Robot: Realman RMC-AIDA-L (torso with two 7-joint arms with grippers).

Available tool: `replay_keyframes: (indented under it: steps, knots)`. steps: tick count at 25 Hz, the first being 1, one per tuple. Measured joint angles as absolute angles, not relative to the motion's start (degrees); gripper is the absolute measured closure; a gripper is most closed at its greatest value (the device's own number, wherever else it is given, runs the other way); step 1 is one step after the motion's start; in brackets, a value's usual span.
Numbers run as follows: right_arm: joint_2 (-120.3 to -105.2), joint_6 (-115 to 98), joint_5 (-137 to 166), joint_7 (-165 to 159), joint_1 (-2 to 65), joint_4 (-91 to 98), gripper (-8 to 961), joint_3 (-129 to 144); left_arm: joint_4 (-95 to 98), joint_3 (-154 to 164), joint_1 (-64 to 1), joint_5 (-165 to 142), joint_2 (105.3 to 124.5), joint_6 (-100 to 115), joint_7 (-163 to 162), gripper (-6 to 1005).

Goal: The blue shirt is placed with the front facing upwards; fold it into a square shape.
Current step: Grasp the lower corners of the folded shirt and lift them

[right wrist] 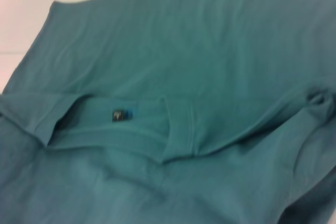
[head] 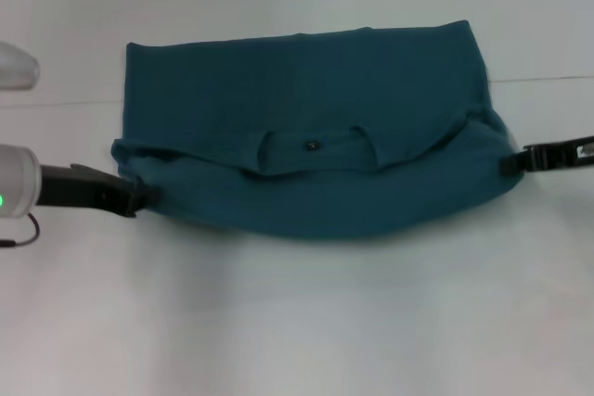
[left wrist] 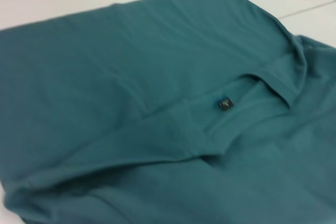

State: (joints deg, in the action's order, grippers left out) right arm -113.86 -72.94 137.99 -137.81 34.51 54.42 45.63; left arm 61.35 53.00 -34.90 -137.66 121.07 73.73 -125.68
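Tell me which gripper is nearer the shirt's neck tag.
Left, narrowly. The left gripper sits at the blue shirt's left edge; the right gripper sits at its right edge, farther from the neck tag.

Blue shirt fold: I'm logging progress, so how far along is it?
Done: the blue shirt is doubled over, collar facing up. In hand: left gripper and right gripper sit at its side edges. Left: those sides need folding in; it is wide, not square.
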Motion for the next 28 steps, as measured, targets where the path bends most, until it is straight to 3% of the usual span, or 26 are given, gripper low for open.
replay_keyframes:
  steps: [5,14,17,24,26,28]
  knots:
    - [-112.75,-72.35,137.88,-137.83,36.20,54.01,902,41.92,55.16,50.31,-39.61,-137.68,117.40,73.48,-125.81,985]
    - [-109.67,-71.11,138.02,-140.25,41.91,53.07,920,37.76,51.82,46.56,-45.60,-137.99,113.83,72.68,-125.84,985]
    - [-109.67,-72.29,137.94,-140.73,42.08,53.96,917,37.52,52.25,45.93,-45.63,-137.59,113.91,73.47,-125.85,986]
    - [-112.30,-74.35,137.91,-139.49,37.53,54.25,911,37.70,56.26,46.23,-40.74,-137.41,117.04,75.04,-125.29,986]
    - [-112.30,-74.65,137.85,-139.38,37.14,54.29,909,37.50,58.19,46.18,-39.67,-137.41,117.60,75.59,-125.13,986]
    - [-111.51,-74.56,137.73,-139.47,37.89,54.29,907,37.29,58.63,45.87,-40.65,-137.35,116.71,76.21,-125.33,986]
